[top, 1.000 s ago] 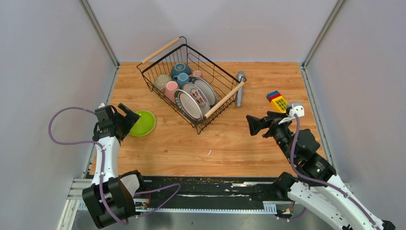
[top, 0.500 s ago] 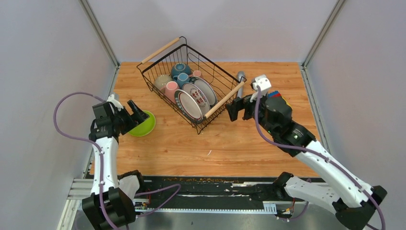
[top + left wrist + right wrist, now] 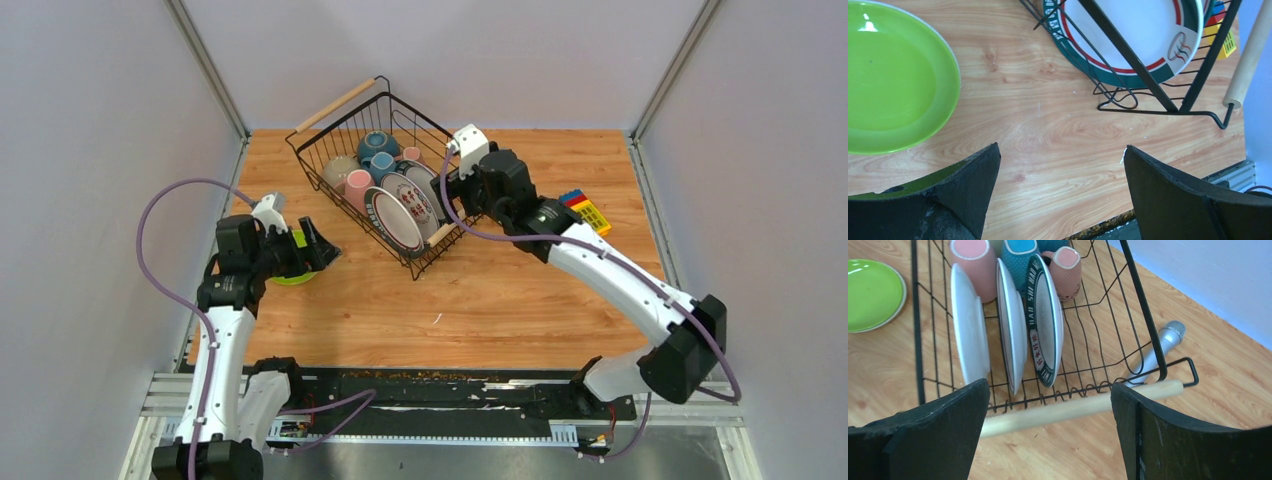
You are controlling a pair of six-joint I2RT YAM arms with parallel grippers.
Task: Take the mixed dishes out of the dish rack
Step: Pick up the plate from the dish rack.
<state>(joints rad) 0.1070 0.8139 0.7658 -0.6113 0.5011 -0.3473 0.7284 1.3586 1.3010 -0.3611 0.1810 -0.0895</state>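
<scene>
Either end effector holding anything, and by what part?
Nothing held: left end effector open beside the green plate; right end effector open above the rack handle.

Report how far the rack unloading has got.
Done: one round lime-green plate lies on the wooden table beside the black wire dish rack. In hand: nothing; the right gripper hangs open by the rack's plates, the left gripper open beside the green plate. Left: three patterned white plates, mugs and bowls.
</scene>
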